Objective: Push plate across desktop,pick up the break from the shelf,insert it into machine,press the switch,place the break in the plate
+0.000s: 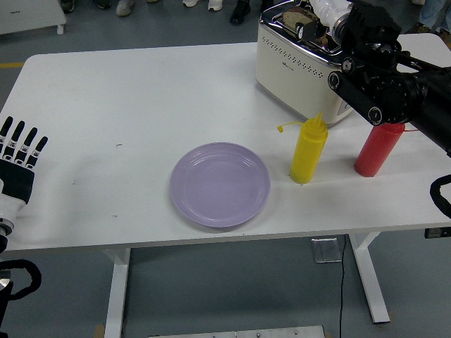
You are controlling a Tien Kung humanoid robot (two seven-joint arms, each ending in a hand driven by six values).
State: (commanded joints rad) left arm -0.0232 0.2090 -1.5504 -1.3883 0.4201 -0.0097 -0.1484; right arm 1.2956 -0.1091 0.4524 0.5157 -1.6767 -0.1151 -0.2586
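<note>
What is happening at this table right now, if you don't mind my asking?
The robot's right hand is over the top of the cream toaster at the table's far right, with a piece of bread at the toaster's slot. The left hand hovers open at the table's left edge. The purple plate sits empty near the front, beside a yellow squeeze bottle and a red one.

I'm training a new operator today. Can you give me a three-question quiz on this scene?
1. True or false: the plate holds bread.
2. Which bottle stands nearer the plate: A) yellow bottle B) red bottle?
3. Where is the right robot hand?

Key: 1. False, it is empty. 2. A. 3. Over the toaster, at its top slots; the left robot hand hovers open at the table's left edge.
</note>
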